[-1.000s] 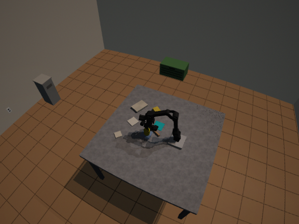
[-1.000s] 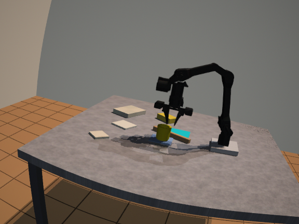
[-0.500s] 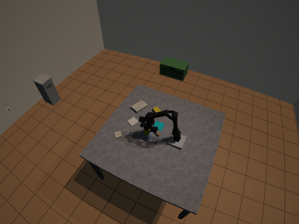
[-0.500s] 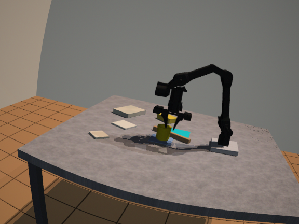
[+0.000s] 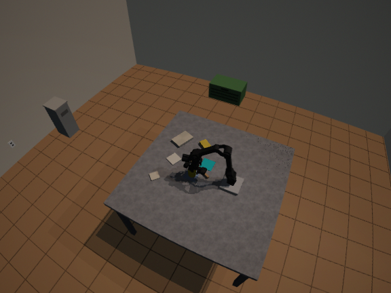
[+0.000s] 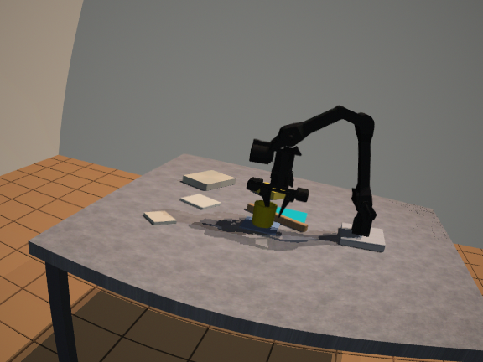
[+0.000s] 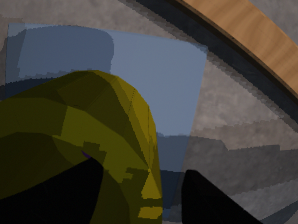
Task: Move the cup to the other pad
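Note:
A yellow cup (image 5: 191, 173) (image 6: 263, 215) (image 7: 87, 129) stands upright on a pale blue pad (image 6: 251, 228) (image 7: 156, 76) near the middle of the table. My gripper (image 5: 193, 167) (image 6: 274, 209) has come down over the cup's rim. One finger is inside the cup and the other is outside its wall, and they are partly open and not clamped on it. The cup's inside is dark, so the marbles are hidden. A teal pad (image 5: 208, 164) (image 6: 297, 216) lies just behind, across a wooden bar (image 5: 205, 176) (image 6: 293, 223) (image 7: 220, 19).
A yellow block (image 5: 204, 143) (image 6: 274, 195) lies behind the cup. Three white slabs (image 5: 182, 138) (image 5: 174, 158) (image 5: 154, 175) (image 6: 208, 179) (image 6: 200, 201) (image 6: 159, 217) lie to the left. The arm's base plate (image 5: 237, 186) (image 6: 369, 240) is to the right.

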`<action>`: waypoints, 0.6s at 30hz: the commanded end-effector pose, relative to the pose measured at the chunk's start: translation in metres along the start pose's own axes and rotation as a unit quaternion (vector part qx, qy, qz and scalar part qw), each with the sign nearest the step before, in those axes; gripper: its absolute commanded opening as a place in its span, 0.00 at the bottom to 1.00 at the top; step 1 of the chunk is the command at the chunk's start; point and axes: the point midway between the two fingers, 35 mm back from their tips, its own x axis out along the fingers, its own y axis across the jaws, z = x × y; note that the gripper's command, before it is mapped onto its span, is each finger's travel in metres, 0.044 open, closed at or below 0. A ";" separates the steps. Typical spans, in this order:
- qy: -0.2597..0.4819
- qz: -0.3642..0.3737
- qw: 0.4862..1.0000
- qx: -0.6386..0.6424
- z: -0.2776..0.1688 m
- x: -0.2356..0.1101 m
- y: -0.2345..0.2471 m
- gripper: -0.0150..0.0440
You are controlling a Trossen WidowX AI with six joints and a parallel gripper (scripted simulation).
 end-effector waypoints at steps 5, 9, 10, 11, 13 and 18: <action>0.000 -0.001 1.000 0.000 0.000 0.001 0.000 0.51; 0.000 -0.001 1.000 0.000 0.000 0.001 0.000 0.47; 0.000 -0.001 1.000 0.000 0.000 0.001 0.000 0.46; 0.000 -0.001 1.000 0.000 0.000 0.001 0.000 0.45; 0.000 -0.001 1.000 0.000 0.000 0.001 0.000 0.42; 0.000 -0.001 1.000 0.000 0.000 0.001 0.000 0.37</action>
